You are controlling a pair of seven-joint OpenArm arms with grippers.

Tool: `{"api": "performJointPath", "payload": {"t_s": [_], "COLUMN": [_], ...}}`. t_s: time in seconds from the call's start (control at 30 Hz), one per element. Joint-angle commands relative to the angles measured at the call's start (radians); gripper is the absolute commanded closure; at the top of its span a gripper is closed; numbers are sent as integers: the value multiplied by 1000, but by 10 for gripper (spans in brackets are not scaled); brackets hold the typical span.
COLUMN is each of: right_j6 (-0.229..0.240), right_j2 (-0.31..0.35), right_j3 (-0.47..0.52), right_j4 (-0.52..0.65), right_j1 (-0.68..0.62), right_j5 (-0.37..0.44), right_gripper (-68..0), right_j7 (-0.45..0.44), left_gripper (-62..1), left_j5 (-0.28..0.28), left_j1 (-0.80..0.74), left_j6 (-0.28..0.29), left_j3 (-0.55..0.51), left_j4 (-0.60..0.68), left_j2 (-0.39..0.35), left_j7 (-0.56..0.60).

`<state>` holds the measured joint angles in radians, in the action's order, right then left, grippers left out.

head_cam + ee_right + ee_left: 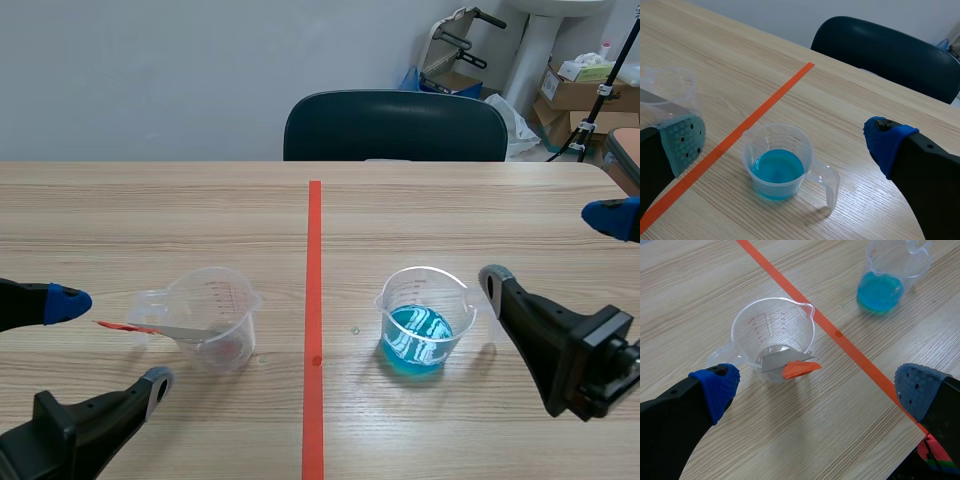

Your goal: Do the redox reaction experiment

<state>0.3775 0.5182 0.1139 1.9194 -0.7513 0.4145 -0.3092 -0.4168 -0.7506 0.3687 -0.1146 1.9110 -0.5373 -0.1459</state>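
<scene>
A clear measuring cup (pixel 218 318) stands left of the tape line, its handle pointing left. A metal strip with an orange-red end (pixel 150 328) leans in it and sticks out over the rim; in the left wrist view the strip (pixel 789 365) rests on the near rim of the cup (pixel 771 330). A second clear cup holding blue liquid (pixel 420 328) stands right of the line, seen also as the blue cup (pixel 777 169) (pixel 884 287). My left gripper (pixel 105 345) (pixel 820 390) is open beside the strip's end. My right gripper (pixel 555 250) (pixel 785 142) is open above and to the right of the blue cup, touching nothing.
An orange-red tape line (pixel 314 320) runs down the middle of the wooden table (pixel 200 210). A dark chair (pixel 395 125) stands at the far edge. Boxes and a stand (pixel 585 85) are on the floor at the back right.
</scene>
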Motion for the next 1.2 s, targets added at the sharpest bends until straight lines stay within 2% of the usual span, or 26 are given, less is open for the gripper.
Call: {"api": "performJointPath", "payload": {"t_s": [0.0, 1.17], "right_j6": [-3, -3], "right_j2": [3, 3], "right_j3": [11, 11], "right_j4": [10, 10], "right_j1": [3, 3], "right_j5": [-7, -19], "right_gripper": [-679, -679], "right_j7": [-12, -11], "left_gripper": [-623, -623], "left_j5": [-6, -6], "left_j1": [0, 0], "left_j6": [1, 1], "left_j3": [-6, -6], "left_j4": [12, 12], "left_j2": [5, 5], "left_j7": [14, 18]}}
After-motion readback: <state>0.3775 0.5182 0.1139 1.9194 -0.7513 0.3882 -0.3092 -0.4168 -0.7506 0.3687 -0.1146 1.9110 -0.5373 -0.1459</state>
